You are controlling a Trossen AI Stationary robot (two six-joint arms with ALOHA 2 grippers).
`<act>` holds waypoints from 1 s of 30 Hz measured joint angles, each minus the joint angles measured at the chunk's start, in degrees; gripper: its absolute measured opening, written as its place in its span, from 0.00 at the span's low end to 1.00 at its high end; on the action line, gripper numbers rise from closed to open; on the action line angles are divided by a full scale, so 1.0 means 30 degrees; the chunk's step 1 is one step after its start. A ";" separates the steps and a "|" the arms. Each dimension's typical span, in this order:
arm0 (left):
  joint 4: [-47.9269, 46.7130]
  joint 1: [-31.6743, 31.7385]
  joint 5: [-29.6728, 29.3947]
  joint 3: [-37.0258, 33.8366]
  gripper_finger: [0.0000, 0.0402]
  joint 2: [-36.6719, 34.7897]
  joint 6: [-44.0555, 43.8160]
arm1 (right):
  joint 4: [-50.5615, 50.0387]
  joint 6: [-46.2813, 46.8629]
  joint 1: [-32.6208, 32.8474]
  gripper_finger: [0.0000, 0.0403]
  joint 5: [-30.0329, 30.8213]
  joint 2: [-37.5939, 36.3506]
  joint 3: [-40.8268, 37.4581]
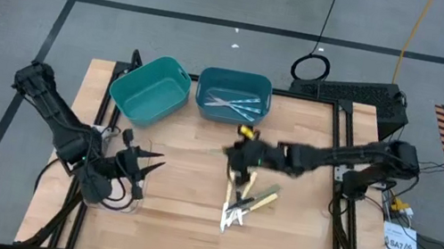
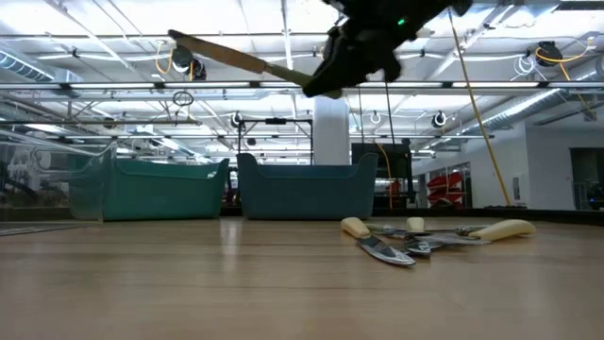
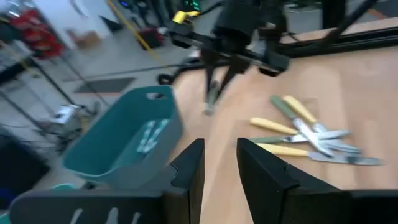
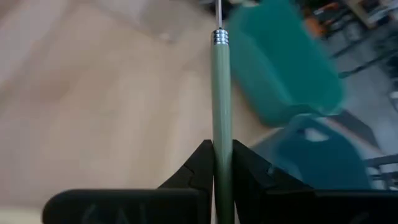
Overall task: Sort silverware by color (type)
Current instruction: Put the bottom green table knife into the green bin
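My right gripper [image 1: 237,156] hangs over the table's middle, shut on a pale green-handled utensil [image 2: 236,59] that sticks out toward the table's left. A pile of silverware [image 1: 245,203] with yellow handles and two green handles lies flat on the wood just nearer than that gripper, also seen low [image 2: 434,236]. My left gripper [image 3: 217,165] stands open near the table's left edge [image 1: 143,166] with nothing between its fingers. Light-blue utensils [image 1: 230,103] lie in the right teal bin [image 1: 258,83]. My right gripper pinches the utensil's green handle [image 4: 222,134] between its two fingers, back from the metal collar [image 4: 219,37]. The fingers come from the table's right and lie along the handle. The utensil is lifted clear of the table, its free end [image 2: 179,38] tilted slightly up.
A second teal bin [image 1: 151,90] stands tilted at the far left, beside the right one. A clear tray [image 1: 114,201] sits under my left arm near the left edge. Bare wood lies between the two grippers and along the near edge.
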 joint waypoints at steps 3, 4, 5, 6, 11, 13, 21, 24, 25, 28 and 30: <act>0.0079 -0.0503 -0.1751 -0.0722 0.25 0.0009 -0.0013 | 0.2453 -0.0993 -0.2128 0.07 -0.2090 0.0314 0.0000; 0.0068 -0.0575 -0.2114 -0.0931 0.25 0.0009 0.0338 | 0.3290 -0.1182 -0.2823 0.07 -0.2896 0.0444 0.0009; 0.0048 -0.0560 -0.2262 -0.1079 0.25 0.0009 0.0639 | 0.3871 -0.1340 -0.3482 0.07 -0.3602 0.0657 0.0163; -0.0029 -0.0543 -0.2296 -0.1171 0.25 0.0009 0.0926 | 0.4368 -0.1411 -0.4101 0.07 -0.4198 0.0991 0.0514; -0.0060 -0.0508 -0.1656 -0.1224 0.25 0.0010 0.1331 | 0.4446 -0.1343 -0.6411 0.07 -0.7147 0.3534 0.3933; -0.0203 -0.0466 -0.1385 -0.1224 0.25 0.0009 0.1263 | 0.4029 -0.1343 -0.7010 0.07 -0.8196 0.4778 0.5674; -0.0595 -0.0433 -0.1309 -0.1224 0.25 0.0009 -0.0189 | 0.2908 -0.1090 -0.8060 0.08 -1.0769 0.9968 1.2726; -0.0640 -0.0283 -0.1309 -0.1224 0.25 0.0009 -0.0259 | 0.2737 -0.1134 -0.8048 0.08 -1.0905 1.1820 1.5204; -0.0641 -0.0255 -0.1308 -0.1224 0.25 0.0009 -0.0283 | 0.2505 -0.1208 -0.8039 0.08 -1.0905 1.2441 1.6070; -0.0647 -0.0256 -0.1309 -0.1224 0.25 0.0009 -0.0332 | 0.1501 -0.1289 -0.8033 0.08 -1.0905 1.4057 1.8239; -0.0655 -0.0255 -0.1302 -0.1224 0.25 0.0009 -0.0362 | 0.0706 -0.1317 -0.8040 0.09 -1.0847 1.4931 1.9294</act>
